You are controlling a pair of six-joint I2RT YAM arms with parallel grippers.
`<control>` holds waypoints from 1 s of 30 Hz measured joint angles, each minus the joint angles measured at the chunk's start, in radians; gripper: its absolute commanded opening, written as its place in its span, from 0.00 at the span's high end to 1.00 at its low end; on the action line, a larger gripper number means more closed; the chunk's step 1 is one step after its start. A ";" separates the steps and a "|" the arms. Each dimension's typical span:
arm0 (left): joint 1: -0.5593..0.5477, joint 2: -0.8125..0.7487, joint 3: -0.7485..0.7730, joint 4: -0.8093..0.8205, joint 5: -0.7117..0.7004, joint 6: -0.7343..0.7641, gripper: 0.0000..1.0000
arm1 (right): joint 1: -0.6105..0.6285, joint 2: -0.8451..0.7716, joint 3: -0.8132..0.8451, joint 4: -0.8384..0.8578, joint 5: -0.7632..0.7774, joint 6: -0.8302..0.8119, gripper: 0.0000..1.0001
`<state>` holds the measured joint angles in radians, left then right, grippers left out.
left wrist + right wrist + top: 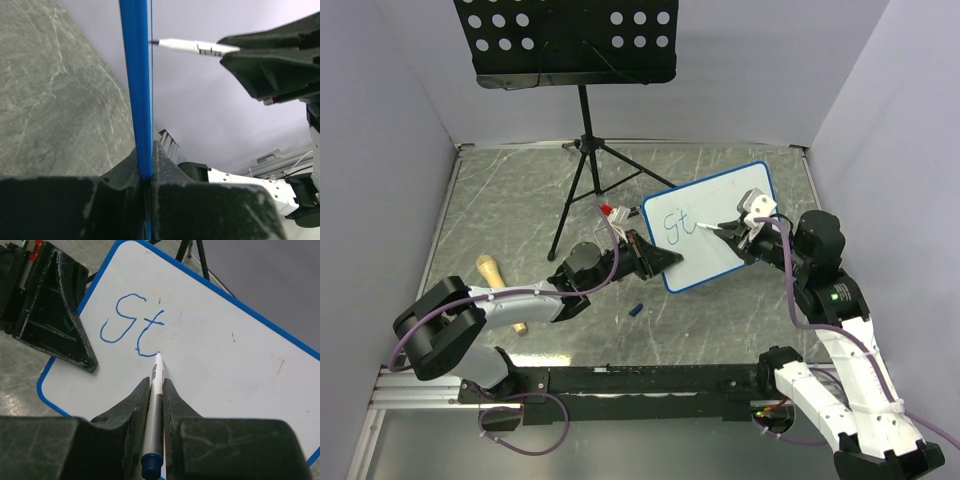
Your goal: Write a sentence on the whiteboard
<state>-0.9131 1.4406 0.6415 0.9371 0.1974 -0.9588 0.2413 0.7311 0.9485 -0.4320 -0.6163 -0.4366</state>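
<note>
The whiteboard [720,215], white with a blue frame, is held tilted above the table. My left gripper [655,258] is shut on its lower left edge; in the left wrist view the blue frame [136,90] runs up edge-on from between the jaws. My right gripper [157,386] is shut on a white marker [157,377] with a blue end, its tip touching the board [215,365]. The sentence [131,324] is blue lettering reading "St"; the tip rests at the tail of the "t". The lettering also shows in the top view [677,226]. The marker [192,47] shows in the left wrist view.
A black perforated music-stand tray [570,35] on a tripod [585,170] stands at the back. A wooden handle [490,270] lies at the left. A small blue cap [635,309] lies on the table in front of the board. Grey walls close in on both sides.
</note>
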 measured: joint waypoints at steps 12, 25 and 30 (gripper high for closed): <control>0.002 0.000 0.000 0.000 0.020 0.003 0.99 | -0.020 -0.013 0.041 0.026 -0.056 0.024 1.00; 0.003 -0.003 -0.015 0.000 0.042 0.004 0.99 | -0.039 -0.023 0.041 0.026 -0.058 0.023 1.00; 0.003 -0.003 -0.015 0.001 0.045 0.003 0.99 | -0.045 -0.023 0.041 0.027 -0.064 0.023 1.00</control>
<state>-0.9100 1.4372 0.6262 0.9382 0.2424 -0.9554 0.1959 0.7078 0.9894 -0.4053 -0.6800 -0.4133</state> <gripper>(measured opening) 0.073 0.190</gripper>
